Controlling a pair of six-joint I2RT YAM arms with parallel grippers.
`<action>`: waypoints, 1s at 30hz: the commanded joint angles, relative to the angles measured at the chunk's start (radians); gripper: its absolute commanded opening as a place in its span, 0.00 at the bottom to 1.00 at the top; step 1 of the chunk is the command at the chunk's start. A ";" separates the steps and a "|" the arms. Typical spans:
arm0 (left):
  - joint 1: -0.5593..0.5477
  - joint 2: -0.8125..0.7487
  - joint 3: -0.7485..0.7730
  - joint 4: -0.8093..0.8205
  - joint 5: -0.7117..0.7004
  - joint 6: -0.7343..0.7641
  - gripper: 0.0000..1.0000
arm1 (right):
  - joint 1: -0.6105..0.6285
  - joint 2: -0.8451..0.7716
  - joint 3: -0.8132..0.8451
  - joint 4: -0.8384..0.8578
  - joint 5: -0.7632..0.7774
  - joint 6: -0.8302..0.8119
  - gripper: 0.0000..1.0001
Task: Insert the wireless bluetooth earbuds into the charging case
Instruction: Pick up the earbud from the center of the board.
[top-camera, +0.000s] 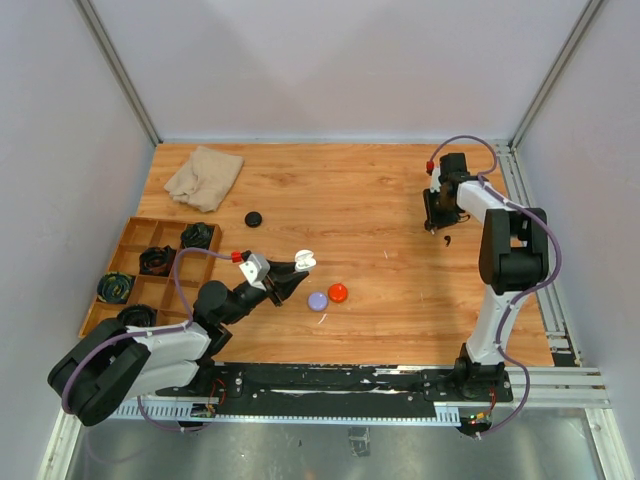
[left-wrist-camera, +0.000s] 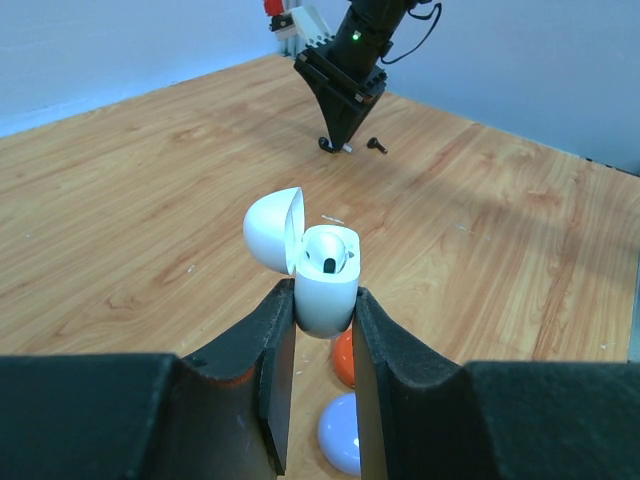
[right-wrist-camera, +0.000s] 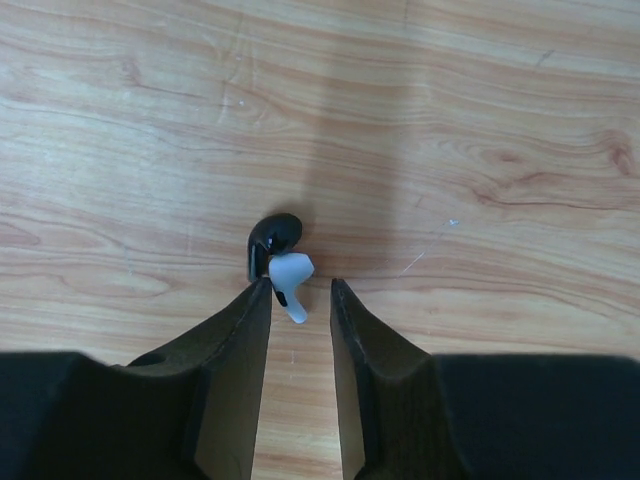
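My left gripper (top-camera: 296, 268) is shut on the white charging case (top-camera: 304, 261) and holds it above the table. In the left wrist view the case (left-wrist-camera: 326, 278) stands upright between my fingers with its lid flipped open to the left. My right gripper (top-camera: 436, 222) points down at the table at the far right. In the right wrist view it (right-wrist-camera: 300, 287) is open, with a white earbud (right-wrist-camera: 288, 277) lying between the tips against the left finger. A black earbud (right-wrist-camera: 272, 238) touches the white one just beyond the tips. Another black earbud (top-camera: 448, 239) lies beside that gripper.
A lilac puck (top-camera: 318, 300) and a red puck (top-camera: 338, 293) lie under the case. A black puck (top-camera: 254, 218) lies on the left part of the table. A beige cloth (top-camera: 203, 175) is at the back left. A wooden compartment tray (top-camera: 130, 240) with dark coils stands at the left edge.
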 joint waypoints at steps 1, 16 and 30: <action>0.008 0.001 0.027 0.018 0.000 0.015 0.00 | -0.032 0.056 0.036 -0.016 -0.013 0.013 0.30; 0.008 0.005 0.033 0.008 0.011 0.013 0.00 | -0.049 0.077 0.048 -0.045 -0.006 0.007 0.19; 0.008 0.016 0.017 0.071 0.013 -0.009 0.00 | 0.031 -0.209 -0.147 -0.009 -0.008 0.134 0.14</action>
